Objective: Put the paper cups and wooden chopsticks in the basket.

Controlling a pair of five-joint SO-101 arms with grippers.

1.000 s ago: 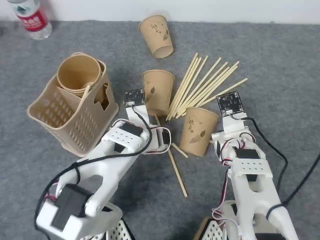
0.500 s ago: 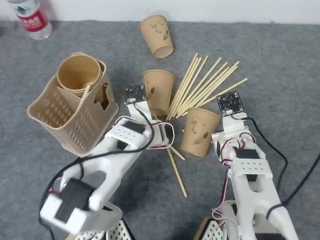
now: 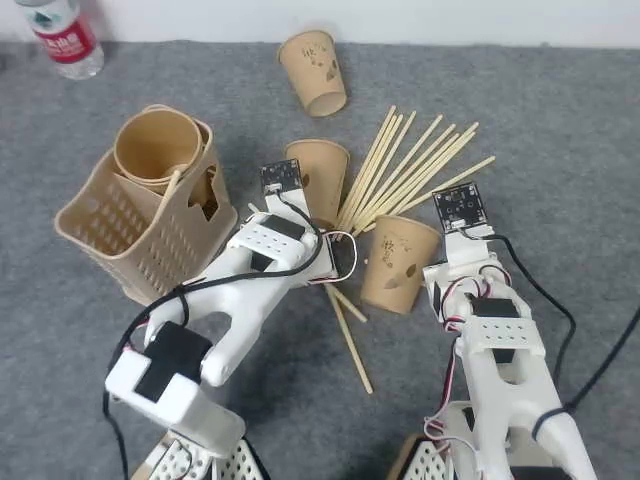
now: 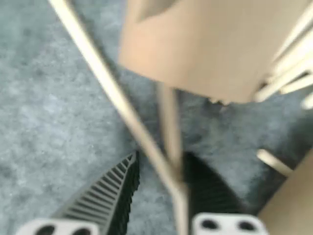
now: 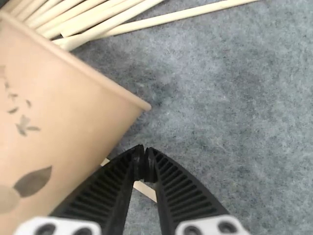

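Note:
The tan basket (image 3: 120, 235) stands at the left with nested paper cups (image 3: 157, 145) in it. One cup (image 3: 313, 72) lies at the back. A second cup (image 3: 317, 180) stands just beyond my left arm (image 3: 265, 245), and a third cup (image 3: 398, 262) is beside my right arm (image 3: 500, 335). A bundle of chopsticks (image 3: 410, 175) fans out between them. My left gripper (image 4: 161, 161) is open low over the mat, with two loose chopsticks (image 4: 122, 107) running between its fingers. My right gripper (image 5: 145, 156) is shut and empty, beside the third cup (image 5: 54, 122).
A plastic bottle (image 3: 62, 35) lies at the back left corner. Two loose chopsticks (image 3: 348, 330) rest on the grey mat (image 3: 560, 120) between the arms. Open mat stretches to the right and along the front.
My left arm has pushed forward toward the middle cup, and the loose chopsticks under it have shifted slightly. The right arm has not moved.

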